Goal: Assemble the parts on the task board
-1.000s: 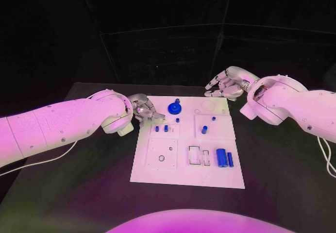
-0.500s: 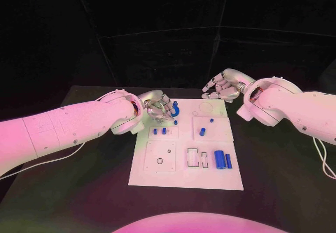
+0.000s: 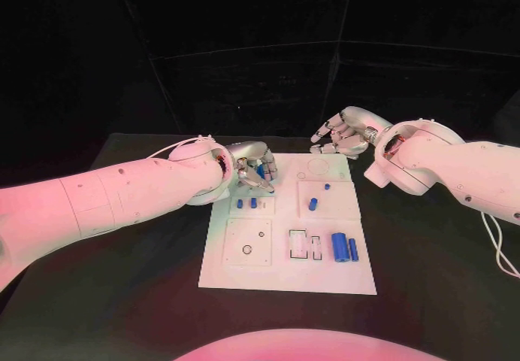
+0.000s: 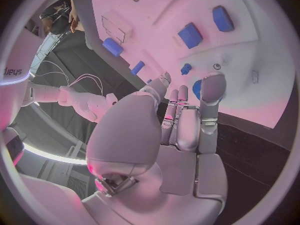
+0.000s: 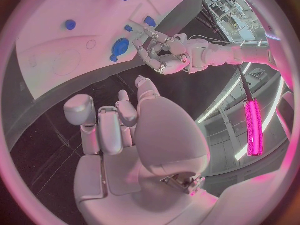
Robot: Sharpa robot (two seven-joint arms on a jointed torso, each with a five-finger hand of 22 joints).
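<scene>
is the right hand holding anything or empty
Empty: the right hand hovers past the task board's far edge, fingers loosely curled around nothing.

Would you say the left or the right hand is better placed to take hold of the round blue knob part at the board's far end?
Left. The left hand hovers right at the blue knob part, while the right hand hangs beyond the task board.

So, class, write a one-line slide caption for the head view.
Left hand reaches over the task board's far corner by a round blue part; right hand hovers open beyond the board.
</scene>
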